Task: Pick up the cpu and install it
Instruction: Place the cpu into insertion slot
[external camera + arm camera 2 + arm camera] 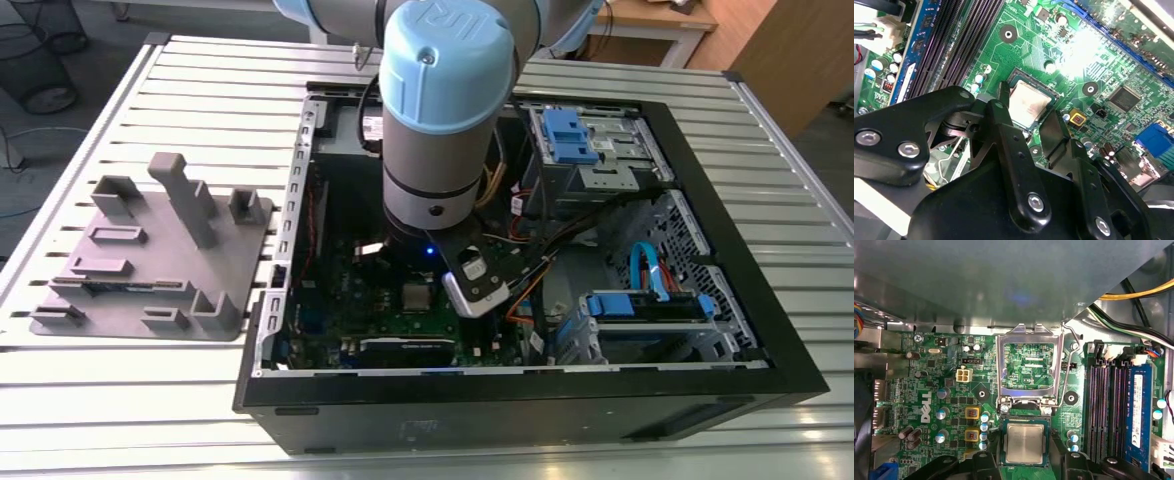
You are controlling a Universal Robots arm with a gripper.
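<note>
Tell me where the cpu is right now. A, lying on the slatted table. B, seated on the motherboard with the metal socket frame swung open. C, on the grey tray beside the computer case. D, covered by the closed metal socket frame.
B: in the first wrist view the cpu lies flat on the motherboard, and the metal socket frame is swung open beside it, not covering it.

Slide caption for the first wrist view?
Open gripper astride the cpu lying in place on the motherboard, metal frame flipped open beside it.
</note>
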